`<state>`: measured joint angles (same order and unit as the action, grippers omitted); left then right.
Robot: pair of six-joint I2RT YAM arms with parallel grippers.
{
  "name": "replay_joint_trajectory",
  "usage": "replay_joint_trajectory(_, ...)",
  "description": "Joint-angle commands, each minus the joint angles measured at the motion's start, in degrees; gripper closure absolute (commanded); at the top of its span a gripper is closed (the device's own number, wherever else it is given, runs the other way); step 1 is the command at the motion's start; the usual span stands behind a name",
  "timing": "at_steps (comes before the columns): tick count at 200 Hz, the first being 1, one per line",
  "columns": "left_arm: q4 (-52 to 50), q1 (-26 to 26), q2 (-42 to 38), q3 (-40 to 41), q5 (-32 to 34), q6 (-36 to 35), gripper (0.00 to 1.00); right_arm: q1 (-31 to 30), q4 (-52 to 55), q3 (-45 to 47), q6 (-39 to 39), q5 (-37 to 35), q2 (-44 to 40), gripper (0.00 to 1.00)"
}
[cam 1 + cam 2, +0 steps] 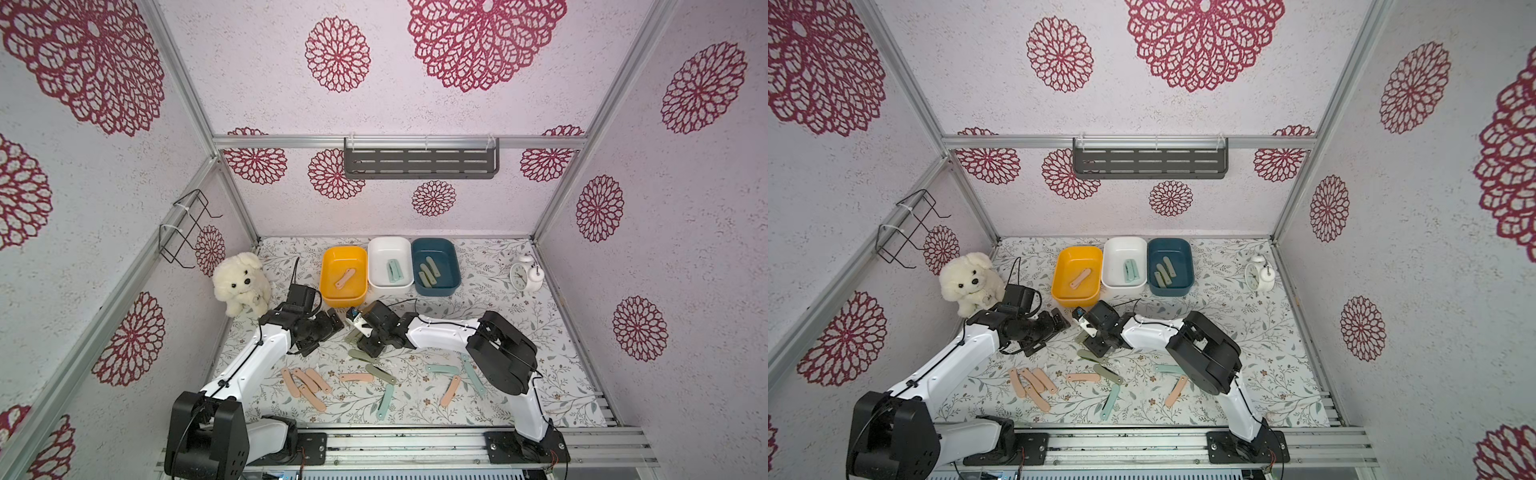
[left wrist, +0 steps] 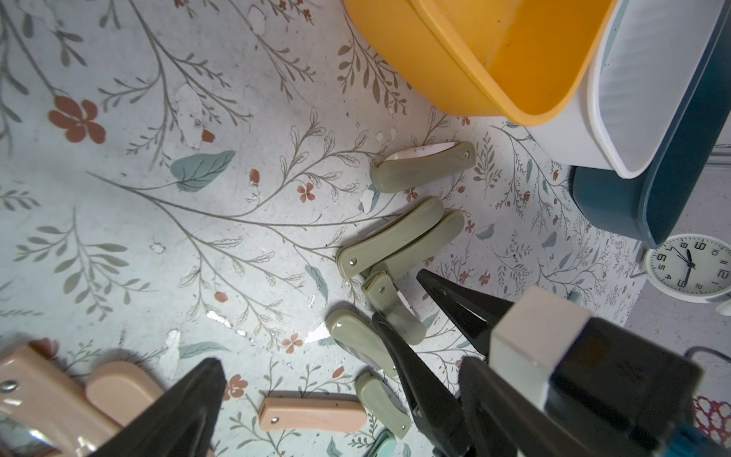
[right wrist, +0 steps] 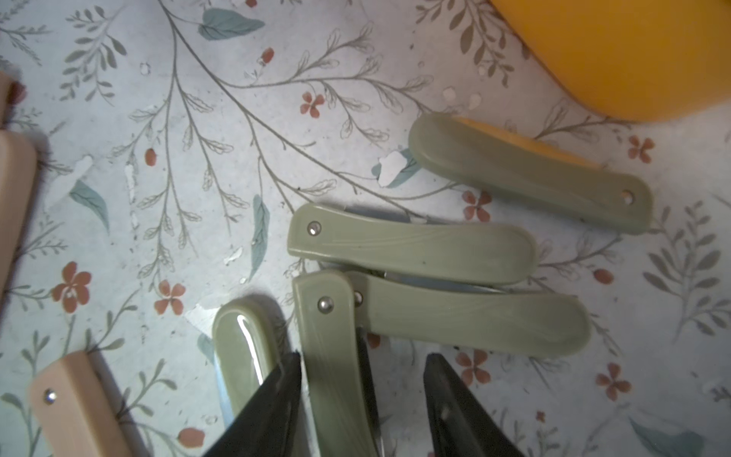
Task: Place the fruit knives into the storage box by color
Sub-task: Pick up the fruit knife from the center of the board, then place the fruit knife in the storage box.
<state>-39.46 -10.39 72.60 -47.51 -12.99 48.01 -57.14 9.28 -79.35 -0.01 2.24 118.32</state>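
Observation:
Sage-green fruit knives point(image 3: 411, 247) lie clustered on the floral mat in front of the yellow storage box point(image 1: 328, 291). My right gripper point(image 3: 362, 380) is open and straddles one sage knife point(image 3: 336, 356); one finger touches it and a gap shows at the other. My left gripper point(image 2: 356, 415) hangs open just left of it, holding nothing. The yellow box holds a peach knife point(image 1: 345, 277), the white box point(image 1: 388, 245) teal knives point(image 1: 394, 271), and the blue box point(image 1: 455, 266) sage knives point(image 1: 428, 272). Several peach knives point(image 1: 305, 384) and teal knives point(image 1: 442, 368) lie nearer the front.
A white plush dog point(image 1: 243, 282) sits at the back left of the mat. An alarm clock point(image 1: 521, 274) stands at the back right. A grey shelf point(image 1: 419, 162) hangs on the back wall and a wire rack point(image 1: 187, 228) on the left wall.

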Motion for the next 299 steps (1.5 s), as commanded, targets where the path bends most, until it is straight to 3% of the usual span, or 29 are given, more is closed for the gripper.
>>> replay_joint_trajectory(1, 1.51, 0.51, -0.83, -0.04, -0.52, -1.14, 0.03, -0.37, 2.15, -1.4, -1.46, -1.36, 0.32, 0.48)
replay_joint_trajectory(64, 1.0, 0.9, -0.55, -1.13, -0.23, -2.34, 0.03, -0.73, 3.53, 0.68, 1.2, -2.23, -1.5, 0.74)
replay_joint_trajectory(121, 0.86, -0.29, 2.38, -6.24, -1.76, -4.03, 0.03, 0.74, 7.56, -2.14, 5.12, -8.36, -6.78, 0.83)
replay_joint_trajectory(158, 1.21, -3.79, 7.27, -12.69, -1.79, -5.87, 0.03, 7.52, 8.59, -2.77, 6.86, -9.43, -12.0, 0.84)
replay_joint_trajectory(195, 0.53, -5.08, 14.61, -19.53, -1.27, -7.68, 0.03, 18.5, 9.22, -7.17, 4.27, -10.24, -12.44, 0.84)
replay_joint_trajectory(249, -1.55, -5.24, 22.24, -26.98, -0.39, -9.72, 0.03, 32.01, 10.4, -21.73, 2.15, -6.83, 0.72, 0.84)
replay_joint_trajectory(299, -3.87, -5.23, 25.15, -29.48, 0.51, -10.62, 0.03, 37.03, 14.13, -37.31, 2.22, -3.99, 15.63, 0.84)
